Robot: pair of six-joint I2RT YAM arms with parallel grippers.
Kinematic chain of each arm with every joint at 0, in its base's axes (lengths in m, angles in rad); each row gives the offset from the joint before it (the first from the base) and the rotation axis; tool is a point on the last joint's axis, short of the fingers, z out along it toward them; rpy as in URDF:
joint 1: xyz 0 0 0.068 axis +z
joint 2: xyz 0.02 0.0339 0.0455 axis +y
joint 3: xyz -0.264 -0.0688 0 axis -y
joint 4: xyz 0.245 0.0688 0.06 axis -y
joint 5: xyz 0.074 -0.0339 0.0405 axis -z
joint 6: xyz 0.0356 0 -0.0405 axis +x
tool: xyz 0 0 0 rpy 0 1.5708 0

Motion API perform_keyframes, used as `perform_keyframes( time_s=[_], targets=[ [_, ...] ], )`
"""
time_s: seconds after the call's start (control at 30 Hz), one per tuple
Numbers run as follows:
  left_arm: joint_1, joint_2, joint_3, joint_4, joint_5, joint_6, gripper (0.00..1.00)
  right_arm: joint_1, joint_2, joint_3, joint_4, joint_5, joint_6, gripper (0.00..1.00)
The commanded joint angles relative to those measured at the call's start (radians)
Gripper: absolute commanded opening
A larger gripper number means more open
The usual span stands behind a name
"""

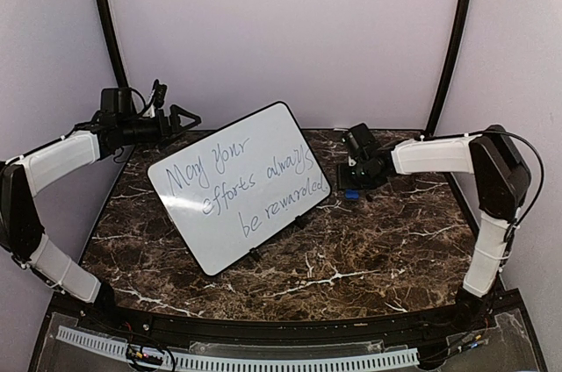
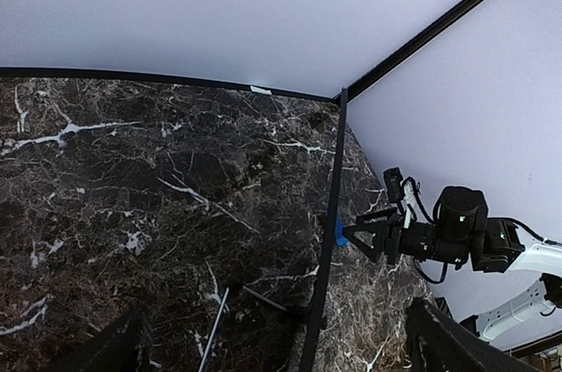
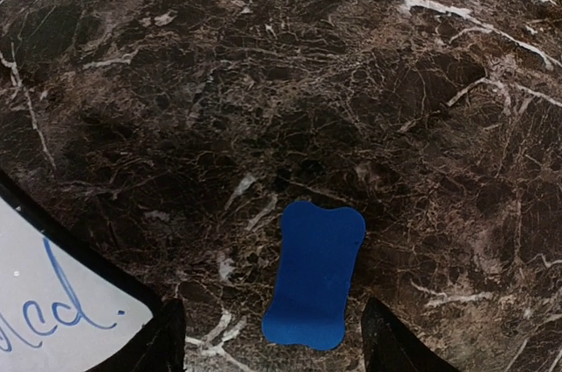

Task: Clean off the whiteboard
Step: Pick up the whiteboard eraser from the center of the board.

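Whiteboard (image 1: 237, 183) at centre of table (image 1: 369, 258), propped at a tilt, blue handwriting across it. Just right of it, my right gripper (image 3: 272, 332) hangs spread over the blue eraser (image 3: 314, 271), seemingly not touching. Far left, my left gripper (image 1: 186, 116) is raised, fingers parted.

The table (image 1: 369, 249) I work over has a dark brown marbled top run through with white veins, and its near edge is curved. The whiteboard (image 1: 239, 184) stands on it on small black feet, turned askew, with blue handwriting on its face. Just off the board's right corner, the blue eraser (image 3: 314, 274) lies flat on the stone, near the board but apart from it.
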State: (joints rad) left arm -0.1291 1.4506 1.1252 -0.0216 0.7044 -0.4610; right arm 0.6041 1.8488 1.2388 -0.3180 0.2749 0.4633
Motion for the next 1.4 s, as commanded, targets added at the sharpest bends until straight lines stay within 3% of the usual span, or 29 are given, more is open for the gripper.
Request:
perform_keyframes(
  time_s=[0.0,0.43,1.37],
  targets=[
    [-0.006,-0.050,-0.020,0.046,-0.007,-0.008,0.99,-0.004,0.051,0.025,0.038,0.080,0.046,0.64],
    [-0.007,-0.052,-0.029,0.060,-0.007,-0.017,0.99,-0.004,0.111,0.036,0.059,0.130,0.054,0.58],
    [-0.007,-0.051,-0.046,0.087,-0.015,-0.030,0.99,-0.005,0.084,0.004,0.097,0.114,0.041,0.65]
  ],
)
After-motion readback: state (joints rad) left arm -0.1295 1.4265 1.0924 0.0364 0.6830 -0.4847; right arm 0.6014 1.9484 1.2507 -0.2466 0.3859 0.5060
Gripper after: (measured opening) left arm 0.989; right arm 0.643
